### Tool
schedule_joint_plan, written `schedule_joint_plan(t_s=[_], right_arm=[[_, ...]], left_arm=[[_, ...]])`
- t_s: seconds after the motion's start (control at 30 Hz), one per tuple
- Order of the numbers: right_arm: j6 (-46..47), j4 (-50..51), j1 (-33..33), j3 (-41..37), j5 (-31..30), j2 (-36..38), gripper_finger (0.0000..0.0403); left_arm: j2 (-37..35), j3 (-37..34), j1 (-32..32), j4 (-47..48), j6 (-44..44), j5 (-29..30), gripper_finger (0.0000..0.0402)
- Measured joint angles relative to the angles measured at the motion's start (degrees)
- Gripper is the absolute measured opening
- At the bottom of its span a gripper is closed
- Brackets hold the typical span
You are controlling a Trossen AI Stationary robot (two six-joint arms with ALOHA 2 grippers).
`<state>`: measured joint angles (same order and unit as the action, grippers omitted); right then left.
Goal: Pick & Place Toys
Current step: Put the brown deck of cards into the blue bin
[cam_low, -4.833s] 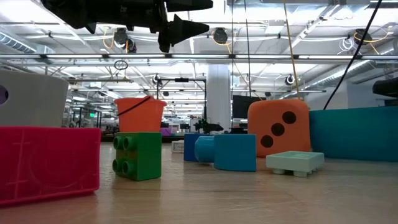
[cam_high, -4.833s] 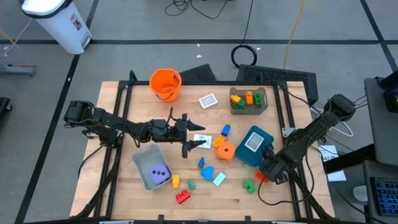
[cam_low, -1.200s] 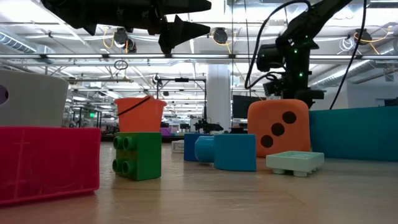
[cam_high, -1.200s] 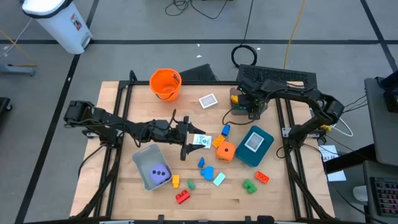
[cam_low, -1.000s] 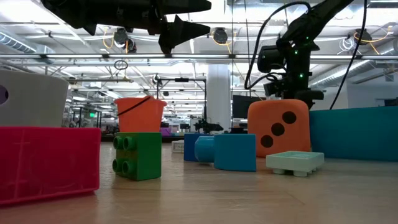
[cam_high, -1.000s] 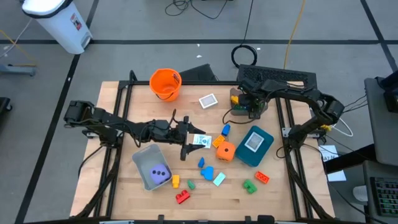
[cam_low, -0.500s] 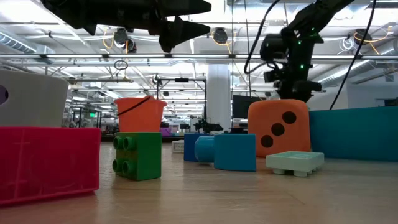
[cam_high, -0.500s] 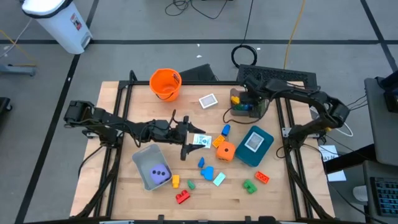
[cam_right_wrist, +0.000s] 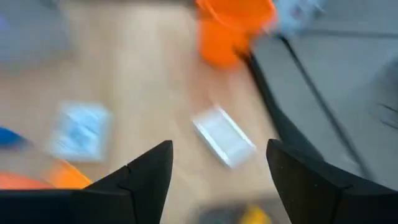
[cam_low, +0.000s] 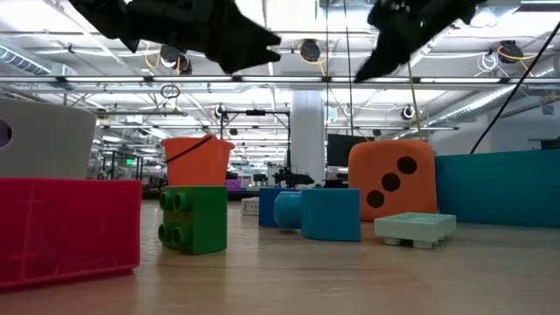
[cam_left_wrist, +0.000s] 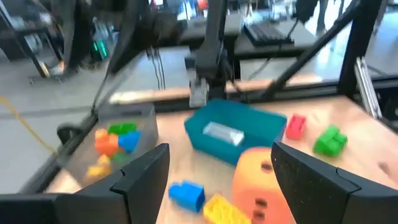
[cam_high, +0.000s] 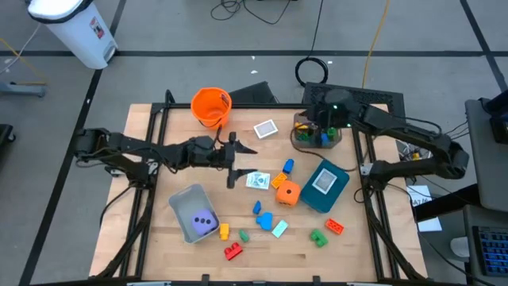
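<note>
Small bright blocks lie scattered on the wooden table, among them a red one (cam_high: pixel 232 252), a green one (cam_high: pixel 318 237) and a blue one (cam_high: pixel 287 166). An orange dotted die (cam_high: pixel 287 193) rests at the middle, and a purple die (cam_high: pixel 202 222) lies in a grey bin (cam_high: pixel 184 200). White cards (cam_high: pixel 266 128) (cam_high: pixel 255 180) lie flat. My left gripper (cam_high: pixel 236 163) hovers open and empty left of the second card; its own view (cam_left_wrist: pixel 217 152) shows the die (cam_left_wrist: pixel 264 180). My right gripper (cam_high: pixel 308 123) hovers open and empty over a second grey bin (cam_high: pixel 317 139) that holds blocks.
An orange bucket (cam_high: pixel 211 106) stands at the far edge. A teal bin (cam_high: pixel 325 185) lies right of the orange die. A dark frame (cam_high: pixel 361 159) runs along the table's sides. In the low view a red block (cam_low: pixel 66 227) and a green block (cam_low: pixel 193 219) sit close.
My left gripper has moved toward the table's far edge, away from the white card. My right gripper has risen from beside the teal bin and turned toward the table's left, now facing the orange bucket. A blue block has moved into the far grey bin.
</note>
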<state>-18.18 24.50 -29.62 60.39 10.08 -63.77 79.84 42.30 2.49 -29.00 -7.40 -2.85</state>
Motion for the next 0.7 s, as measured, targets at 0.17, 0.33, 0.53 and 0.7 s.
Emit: schedule_joint_plan(t_s=[0.17,0.33,0.53,0.7], right_arm=[[9.8,-7.9,4.9,-3.2,9.8,3.0,0.0253],[12.5,-16.7,12.1,-11.9,10.2,4.4,0.0253],[14.0,-29.3,22.5,-23.6,-0.2,4.4,0.0254],[10.7,-37.8,30.8,-29.3,-13.9,4.4,0.0254]], left_arm=[[-0.9,0.0,1.7,5.2,0.9,-1.1,0.0285],[-0.6,2.7,1.8,11.1,1.1,3.9,0.0285],[2.9,14.5,3.1,28.5,-0.8,10.7,0.0285],[9.2,24.5,6.9,37.4,-0.7,10.4,0.0285]])
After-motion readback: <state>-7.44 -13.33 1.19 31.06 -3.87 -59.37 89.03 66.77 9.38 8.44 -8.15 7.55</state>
